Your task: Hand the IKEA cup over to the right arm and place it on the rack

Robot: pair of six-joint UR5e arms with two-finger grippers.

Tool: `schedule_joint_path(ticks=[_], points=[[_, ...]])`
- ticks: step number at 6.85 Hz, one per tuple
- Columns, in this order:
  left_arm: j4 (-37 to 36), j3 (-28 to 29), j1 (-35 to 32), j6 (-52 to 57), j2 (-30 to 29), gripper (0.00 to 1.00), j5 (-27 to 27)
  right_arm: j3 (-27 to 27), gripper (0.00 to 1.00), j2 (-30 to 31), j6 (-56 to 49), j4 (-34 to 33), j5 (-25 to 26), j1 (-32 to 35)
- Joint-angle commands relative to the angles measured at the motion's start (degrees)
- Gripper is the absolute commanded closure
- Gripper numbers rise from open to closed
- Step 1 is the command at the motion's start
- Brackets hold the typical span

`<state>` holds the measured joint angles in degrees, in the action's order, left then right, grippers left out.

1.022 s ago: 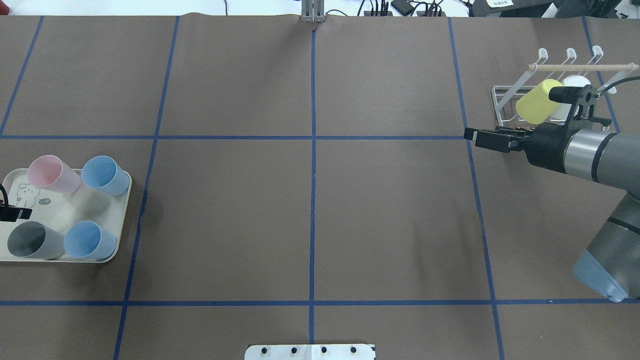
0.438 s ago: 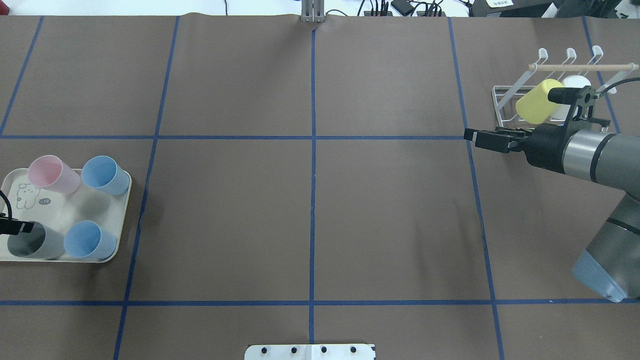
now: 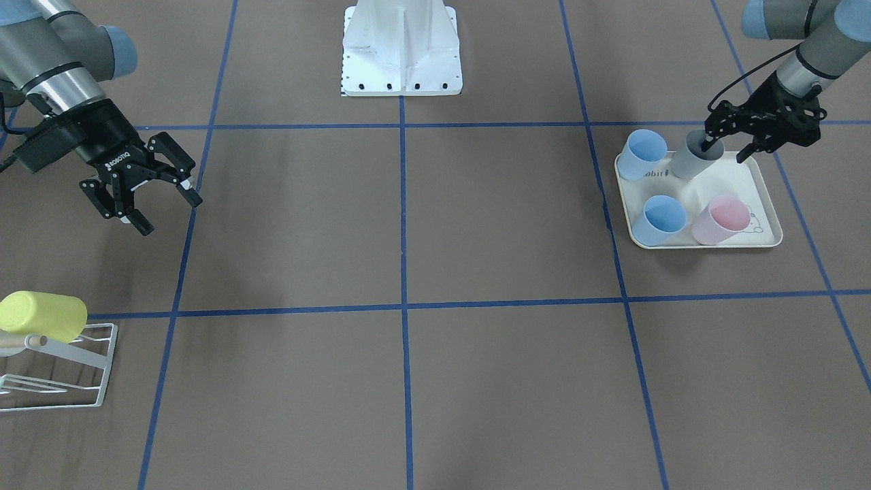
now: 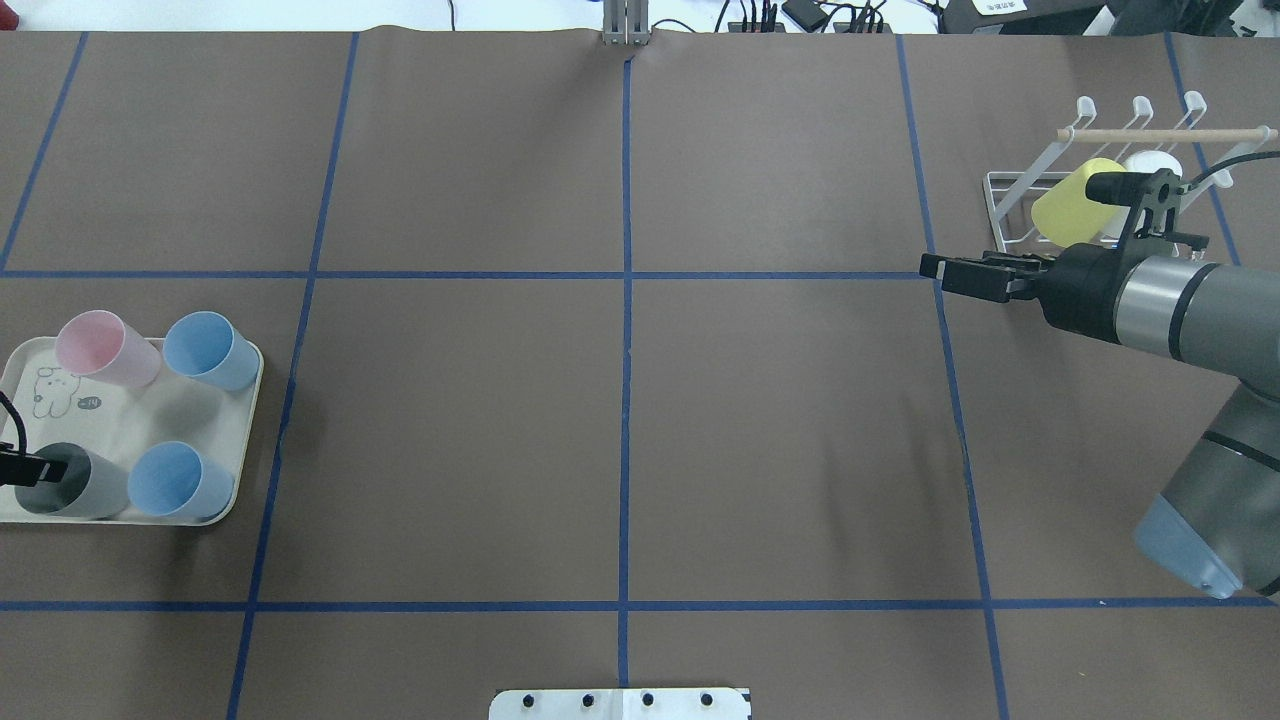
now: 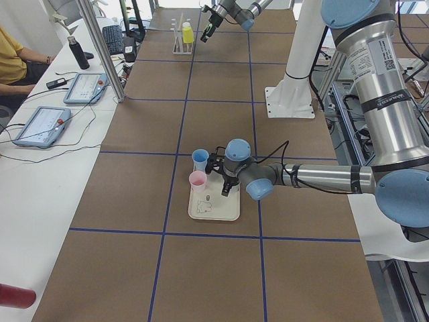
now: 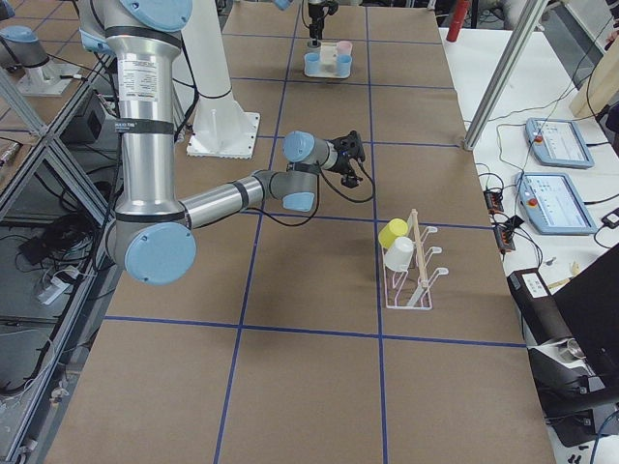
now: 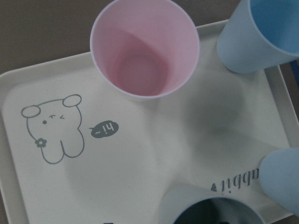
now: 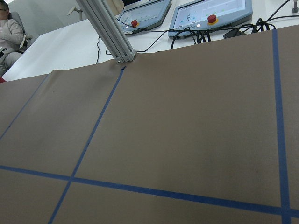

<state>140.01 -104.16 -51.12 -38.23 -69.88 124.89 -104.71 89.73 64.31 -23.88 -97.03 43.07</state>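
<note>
At the upper right of the front-facing view, the left end effector (image 3: 727, 150) stands open astride the grey IKEA cup (image 3: 688, 165) on the cream tray (image 3: 765, 204), one finger seemingly inside its rim, while the right end effector (image 3: 168, 214) hangs spread and empty at upper left, well apart from the rack (image 3: 75, 384) at lower left.

Six cups (image 4: 205, 350), one tray (image 4: 125, 418), one rack (image 4: 1160, 133); two arms (image 4: 1170, 305)
</note>
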Motion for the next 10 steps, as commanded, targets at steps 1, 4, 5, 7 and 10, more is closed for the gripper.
schedule_joint_path(ticks=[1, 4, 5, 7, 10], points=[[-0.1, 0.2, 0.5, -0.1, 0.1, 0.37, -0.1, 0.3, 0.00, -0.6, -0.1, -0.1, 0.0, 0.0], [0.0, 0.8, 0.8, -0.4, 0.1, 0.65, 0.1, 0.3, 0.00, -1.1, 0.0, -0.1, 0.0, 0.0], [0.1, 0.8, 0.8, -0.4, 0.1, 0.93, 0.1, 0.2, 0.00, -1.1, 0.0, 0.0, 0.0, 0.1], [0.2, 0.3, 0.6, -0.4, 0.2, 1.00, 0.0, 0.2, 0.00, -1.1, 0.0, 0.0, 0.0, 0.1], [0.0, -4.2, -4.0, -0.9, 1.5, 1.00, -0.8, 0.3, 0.00, -1.1, 0.0, -0.1, 0.0, 0.1]])
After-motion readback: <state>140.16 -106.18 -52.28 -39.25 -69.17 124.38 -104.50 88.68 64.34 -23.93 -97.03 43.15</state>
